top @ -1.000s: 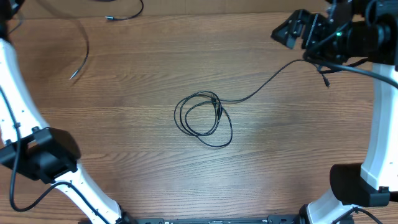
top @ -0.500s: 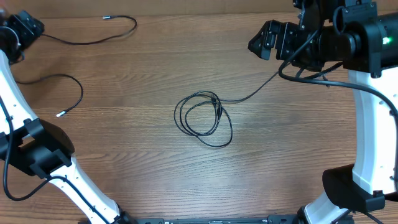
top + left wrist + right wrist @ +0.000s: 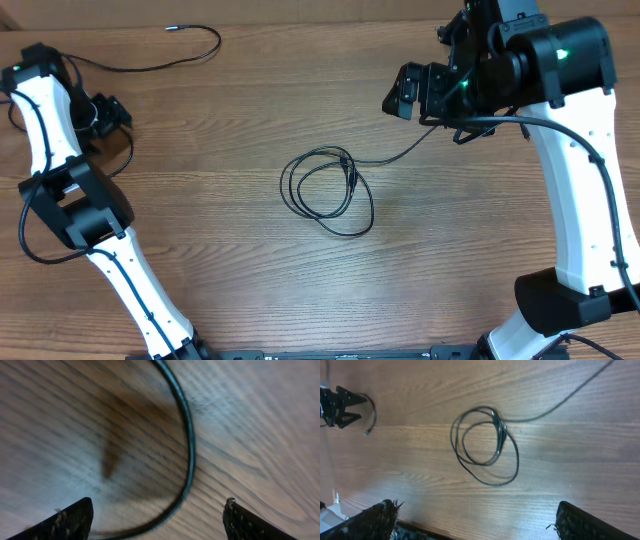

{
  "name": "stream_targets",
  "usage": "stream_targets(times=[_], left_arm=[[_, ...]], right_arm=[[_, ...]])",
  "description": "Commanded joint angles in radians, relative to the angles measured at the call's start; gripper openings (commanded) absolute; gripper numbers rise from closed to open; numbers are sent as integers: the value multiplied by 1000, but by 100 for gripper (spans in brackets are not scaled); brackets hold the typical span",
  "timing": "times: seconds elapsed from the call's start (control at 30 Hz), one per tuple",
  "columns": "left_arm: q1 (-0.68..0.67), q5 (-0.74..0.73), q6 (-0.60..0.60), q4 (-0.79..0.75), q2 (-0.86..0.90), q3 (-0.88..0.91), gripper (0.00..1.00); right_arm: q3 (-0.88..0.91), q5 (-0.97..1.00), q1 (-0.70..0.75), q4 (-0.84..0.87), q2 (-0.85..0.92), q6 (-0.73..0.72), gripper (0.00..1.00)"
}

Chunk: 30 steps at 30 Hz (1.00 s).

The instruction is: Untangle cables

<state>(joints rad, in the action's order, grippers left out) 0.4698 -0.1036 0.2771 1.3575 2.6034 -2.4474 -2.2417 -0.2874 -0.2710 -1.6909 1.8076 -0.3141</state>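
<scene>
Cables, thin black cord, two lots.
- Item 1: coiled bundle (image 3: 325,192), centre of frame. Several overlapping loops lie flat on the wooden table (image 3: 220,270), with plug tips (image 3: 347,165) at the coil's upper right. Its tail (image 3: 400,152) runs toward the upper right, passing beneath the right arm.
- Item 2: separate strand (image 3: 195,57), upper left of frame, lying loose, with a silvery tip (image 3: 170,28) near the top edge.
- Item 2, other end: curved strand (image 3: 190,450), far upper left, arcing on the wood below the left gripper (image 3: 159,522).

Left gripper: fingers spread, holding nothing.
Right gripper (image 3: 480,521): upper right, raised, fingers spread wide, empty, looking down on the bundle.

Step in hand (judged): one cable lies free and the bundle remains to be undone.

Next move calls for bringing the fingertips down to the wood and pinching the loose cable at upper left with the left gripper. That cord is then drawn clear of the bundle.
</scene>
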Motion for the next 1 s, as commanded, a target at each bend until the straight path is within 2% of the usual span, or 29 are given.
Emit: stream_targets(times=[0.0,0.13,0.3,0.47,0.57,0.6,0.63,0.67,0.8,0.9,0.97], left_arm=[[-19,25,-12,-3,33,-9,80],[-45,26,-18,-11,61,-9,78],[-73,40,-19,-10,78,-9,52],[-99,132,-6,14,115,-8,44],[-106,135,2,26,151,-8,33],[-109,130,12,27,173,-8,19],[-109,129,14,25,177,-8,9],[-110,128,15,17,182,-8,4],[-106,-16,17,-35,178,-57,4],[-91,-245,63,-80,178,-161,4],[-80,-425,143,-142,178,-243,4]], right_arm=[[32,6,-4,17,-10,1,100],[37,6,-4,25,-10,2,100],[37,6,-4,28,-10,2,100],[37,6,-4,26,-10,2,100],[37,6,-4,17,-10,2,100],[37,6,-4,10,-10,2,100],[37,6,-4,6,-10,2,100],[37,6,-4,2,-10,2,100],[37,6,-4,-3,-10,1,100],[37,6,-4,-3,-10,1,100],[37,6,-4,-3,-10,1,100]])
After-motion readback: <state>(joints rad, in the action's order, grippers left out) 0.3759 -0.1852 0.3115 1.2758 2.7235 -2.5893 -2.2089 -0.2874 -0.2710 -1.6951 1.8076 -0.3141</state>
